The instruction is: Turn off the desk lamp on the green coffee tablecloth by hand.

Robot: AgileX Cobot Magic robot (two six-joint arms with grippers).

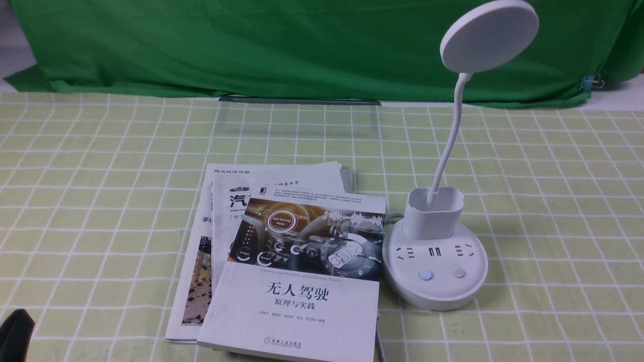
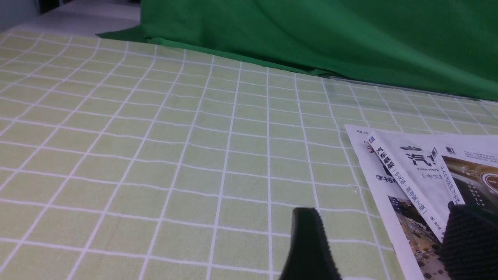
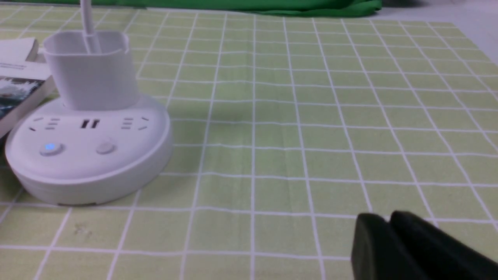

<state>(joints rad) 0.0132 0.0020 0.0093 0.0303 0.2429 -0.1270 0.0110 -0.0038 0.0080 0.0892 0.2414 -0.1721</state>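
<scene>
The white desk lamp [image 1: 435, 274] stands on the green coffee tablecloth [image 1: 553, 201], right of centre. Its disc head [image 1: 489, 35] is up on a thin neck that rises from the cup holder [image 1: 433, 211]. On its round base one button [image 1: 425, 275] glows blue and the other [image 1: 458, 273] is unlit. In the right wrist view the lamp base [image 3: 89, 155] sits well apart from my right gripper [image 3: 389, 219], which is slightly open and empty above the cloth. My left gripper [image 2: 385, 249] is open and empty at the edge of the books. Only a black part of it [image 1: 15, 334] shows in the front view.
Three overlapping books [image 1: 297, 261] lie just left of the lamp base, touching or almost touching it. They also show in the left wrist view [image 2: 424, 175]. A dark green backdrop cloth [image 1: 302, 45] hangs along the far edge, with a clip [image 1: 591, 83] at its right.
</scene>
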